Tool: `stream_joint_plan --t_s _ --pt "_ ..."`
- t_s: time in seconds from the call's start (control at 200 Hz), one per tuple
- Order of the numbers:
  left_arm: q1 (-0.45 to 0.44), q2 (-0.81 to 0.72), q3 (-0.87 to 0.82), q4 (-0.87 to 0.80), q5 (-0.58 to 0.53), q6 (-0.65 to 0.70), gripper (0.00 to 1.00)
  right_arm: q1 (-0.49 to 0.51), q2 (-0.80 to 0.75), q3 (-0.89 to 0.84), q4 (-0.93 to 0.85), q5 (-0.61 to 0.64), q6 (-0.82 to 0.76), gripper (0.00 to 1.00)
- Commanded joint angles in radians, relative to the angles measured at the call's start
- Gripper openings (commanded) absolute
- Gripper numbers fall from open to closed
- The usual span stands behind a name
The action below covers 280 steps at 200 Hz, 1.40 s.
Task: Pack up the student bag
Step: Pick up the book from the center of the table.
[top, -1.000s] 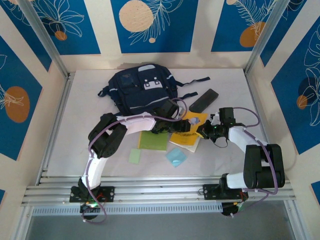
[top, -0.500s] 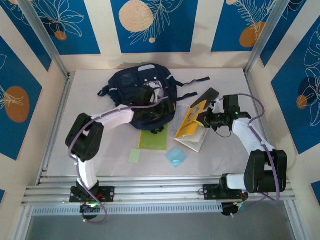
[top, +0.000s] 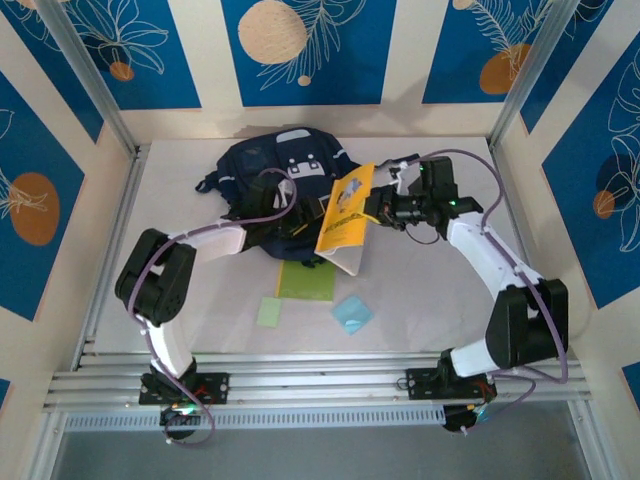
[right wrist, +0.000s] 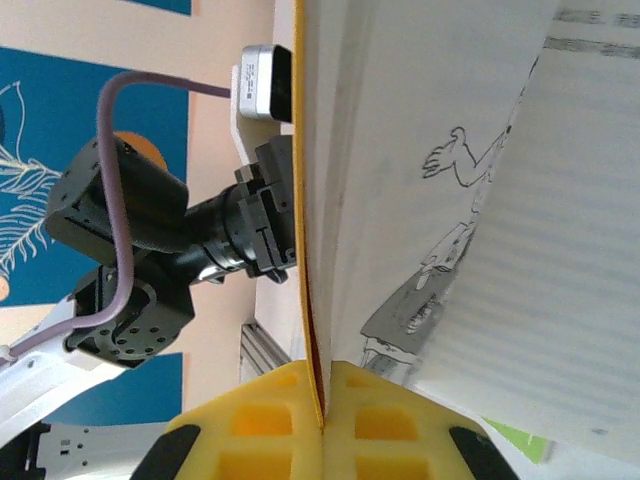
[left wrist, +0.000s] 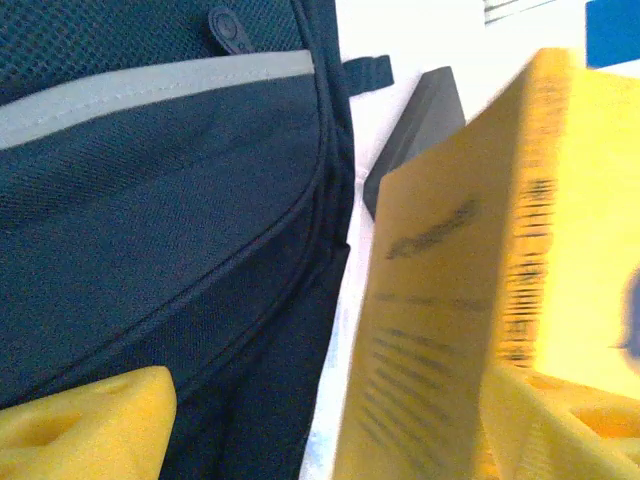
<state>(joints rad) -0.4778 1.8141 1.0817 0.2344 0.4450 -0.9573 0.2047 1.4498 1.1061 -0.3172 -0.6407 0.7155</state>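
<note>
Lying at the far middle of the white table (top: 150, 210), the large dark navy fabric student bag (top: 268, 168) has black straps trailing to its right and its small white-grey patch facing up. Just right of the bag, the right gripper (top: 378, 213) holds a thin yellow paperback booklet (top: 345, 205) up off the table, with the yellow cover tilted and facing the camera and white pages hanging below it. In the right wrist view the yellow foam fingers (right wrist: 250, 440) are pressed together on the edge of the yellow cover, and pages with line drawings fan out to the right. The left gripper (top: 303, 216) is at the bag's near right edge, just left of the raised booklet. In the left wrist view its two yellow foam pads (left wrist: 85, 425) stand wide apart with nothing clamped; between them are the bag's navy side with its light grey trim on the left and the booklet's yellow back cover on the right. A dark flat rectangular slab (left wrist: 415, 130) lies on the table beyond them. Nearer the arm bases lie a green square sheet (top: 307, 281), a small pale green paper square (top: 270, 312) to its near left and a small light blue paper square (top: 352, 314) to its near right.
</note>
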Motion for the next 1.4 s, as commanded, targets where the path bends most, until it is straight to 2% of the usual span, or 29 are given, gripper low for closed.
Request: stream_joint_plan --t_s 0.0,0.155,0.28,0.47,0.68,0.755,0.91,1.1,1.14,1.16,1.215,1.255,1.29,1.395 --pt "0.01 -0.029 -0.023 0.054 0.023 -0.017 0.79 0.011 0.063 -0.023 0.127 -0.078 0.016 0.0" --pt "0.011 0.004 -0.044 0.092 0.027 -0.039 0.79 -0.023 0.205 -0.143 0.281 -0.116 0.019 0.0" --pt "0.008 0.029 -0.046 0.085 0.031 -0.033 0.79 -0.069 0.299 -0.21 0.333 -0.133 0.037 0.0" --pt "-0.002 0.059 -0.015 -0.063 0.003 0.084 0.79 -0.103 0.315 -0.245 0.293 -0.084 -0.006 0.0" --pt "-0.048 0.116 0.034 -0.065 0.083 0.1 0.73 -0.078 0.377 -0.215 0.283 -0.061 -0.021 0.0" --pt "-0.071 0.132 0.066 -0.065 0.101 0.097 0.67 -0.061 0.39 -0.199 0.278 -0.049 -0.024 0.0" --pt "-0.099 0.151 0.111 -0.058 0.142 0.086 0.38 -0.05 0.384 -0.178 0.257 -0.037 -0.034 0.0" --pt "-0.097 0.112 0.121 -0.101 0.121 0.112 0.14 -0.063 0.335 -0.17 0.177 -0.005 -0.067 0.0" --pt "-0.092 0.095 0.124 -0.114 0.106 0.122 0.12 -0.068 0.314 -0.167 0.14 0.016 -0.075 0.07" --pt "-0.089 0.085 0.124 -0.117 0.098 0.124 0.11 -0.071 0.3 -0.166 0.12 0.027 -0.078 0.16" --pt "-0.081 0.056 0.124 -0.113 0.081 0.12 0.1 -0.08 0.253 -0.163 0.058 0.066 -0.08 0.54" --pt "-0.075 0.034 0.124 -0.105 0.067 0.11 0.1 -0.083 0.211 -0.161 0.007 0.105 -0.077 0.73" --pt "-0.071 0.014 0.123 -0.087 0.052 0.096 0.1 -0.087 0.171 -0.157 -0.044 0.152 -0.066 0.99" --pt "-0.062 -0.029 0.124 0.004 -0.005 0.035 0.11 -0.093 0.049 -0.157 -0.13 0.201 0.0 0.99"
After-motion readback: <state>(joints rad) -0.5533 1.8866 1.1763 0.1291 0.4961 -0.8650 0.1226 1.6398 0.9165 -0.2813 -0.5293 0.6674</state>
